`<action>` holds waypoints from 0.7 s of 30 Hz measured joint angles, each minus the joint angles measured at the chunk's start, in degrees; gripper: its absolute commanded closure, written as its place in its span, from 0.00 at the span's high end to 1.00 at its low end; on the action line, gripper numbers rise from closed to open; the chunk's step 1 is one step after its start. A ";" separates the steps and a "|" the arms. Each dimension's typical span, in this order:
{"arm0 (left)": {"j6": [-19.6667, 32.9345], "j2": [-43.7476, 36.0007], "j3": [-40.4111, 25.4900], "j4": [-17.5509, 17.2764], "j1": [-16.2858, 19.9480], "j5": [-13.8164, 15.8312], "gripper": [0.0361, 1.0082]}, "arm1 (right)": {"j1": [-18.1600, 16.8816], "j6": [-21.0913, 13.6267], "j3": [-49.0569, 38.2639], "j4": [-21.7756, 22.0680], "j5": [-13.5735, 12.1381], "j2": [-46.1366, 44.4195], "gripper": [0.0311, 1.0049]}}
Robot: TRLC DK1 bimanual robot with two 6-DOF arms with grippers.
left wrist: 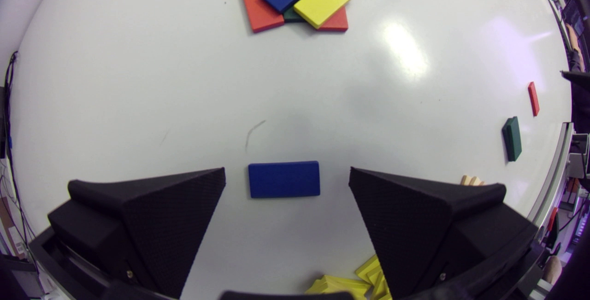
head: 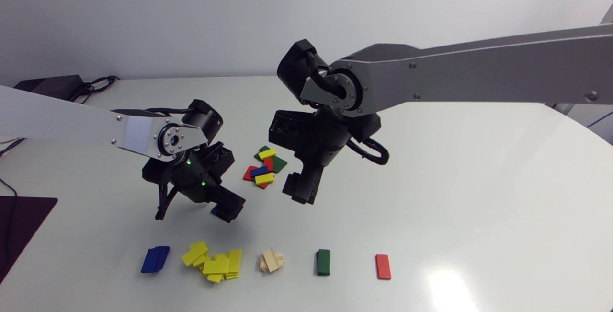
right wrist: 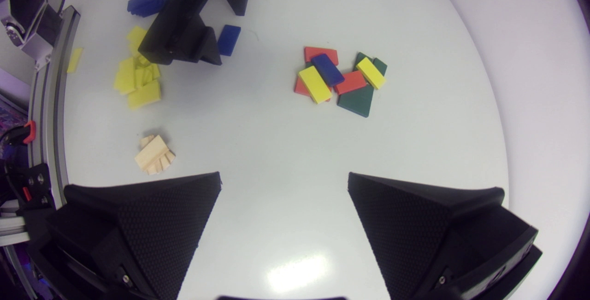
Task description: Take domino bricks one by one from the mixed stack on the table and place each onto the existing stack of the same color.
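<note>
Head: our left gripper (head: 226, 208) hangs over a lone blue brick (head: 215, 210), short of the blue stack (head: 155, 259).
Left wrist: left gripper spread wide, blue brick flat on the bench (left wrist: 138, 83), untouched; we judge lowering, then closing, comes next.
Right wrist: our right gripper (right wrist: 284, 178) spread, empty.

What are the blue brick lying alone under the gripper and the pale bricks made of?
The blue brick looks like painted wood or plastic: matte, even colour, crisp edges. I can't tell which. The pale bricks look like bare wood: light tan, dull, unpainted.
</note>
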 measured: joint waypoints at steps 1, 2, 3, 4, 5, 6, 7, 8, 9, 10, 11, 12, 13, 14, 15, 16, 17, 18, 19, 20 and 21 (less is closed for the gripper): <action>-0.31 0.00 0.00 -0.07 0.00 0.00 0.93 | 0.00 0.00 0.00 0.00 0.00 0.00 0.96; -0.42 0.00 0.00 -0.09 0.00 0.00 0.93 | 0.00 0.00 0.00 0.00 0.00 0.00 0.96; -0.42 0.00 0.00 -0.07 0.02 0.00 0.93 | 0.00 0.00 0.00 0.02 0.00 -0.07 0.96; -0.42 0.00 0.00 -0.07 0.02 0.00 0.93 | 0.00 0.07 0.00 0.02 0.00 -0.11 0.96; -0.44 0.02 0.00 -0.09 0.02 0.00 0.93 | 0.00 0.17 0.00 0.02 0.00 -0.22 0.96; -0.57 0.09 0.00 -0.09 0.02 0.00 0.92 | 0.00 0.17 -0.07 0.09 0.02 -0.33 0.96; -0.61 0.11 0.00 -0.09 0.04 0.00 0.90 | 0.00 0.20 -0.31 0.26 0.00 -0.63 0.96; -0.61 0.26 0.00 -0.11 0.13 0.00 0.90 | 0.00 0.20 -0.66 0.35 0.00 -0.92 0.96; -0.61 0.42 0.00 -0.11 0.20 0.00 0.90 | 0.00 0.20 -0.92 0.37 0.00 -1.14 0.96; -0.61 0.66 0.00 -0.13 0.31 0.00 0.90 | 0.00 0.20 -1.25 0.61 0.00 -1.36 0.96; -0.61 0.96 0.00 -0.09 0.42 0.00 0.90 | 0.00 0.20 -1.62 0.83 0.00 -1.57 0.96; -0.61 1.31 0.00 -0.04 0.63 0.00 0.90 | 0.00 0.20 -1.90 0.92 0.00 -1.73 0.96; -0.61 1.64 0.00 -0.02 0.81 0.00 0.90 | 0.00 0.20 -2.25 1.14 0.00 -1.88 0.96; -0.63 1.90 0.00 0.00 1.07 0.04 0.90 | 0.00 0.20 -2.58 1.27 0.00 -1.99 0.96; -0.61 1.97 0.09 0.04 1.36 -0.04 0.90 | 0.00 0.22 -2.80 1.27 0.00 -2.05 0.96; -0.61 2.01 0.20 0.04 1.49 0.00 0.90 | 0.00 0.22 -3.04 1.38 0.00 -2.12 0.96; -0.61 2.12 0.28 0.04 1.70 -0.13 0.90 | 0.00 0.22 -3.37 1.44 0.00 -2.21 0.96; -0.61 2.19 0.33 0.04 1.77 -0.11 0.90 | 0.00 0.22 -3.52 1.42 0.00 -2.23 0.96; -0.61 2.23 0.39 0.04 1.81 -0.15 0.89 | 0.00 0.22 -3.61 1.44 0.00 -2.23 0.96; -0.61 2.23 0.48 0.04 1.81 -0.15 0.84 | 0.00 0.24 -3.65 1.44 0.00 -2.23 0.96; -0.61 2.25 0.50 0.04 1.81 -0.15 0.82 | 0.00 0.39 -3.65 1.44 0.00 -2.23 0.96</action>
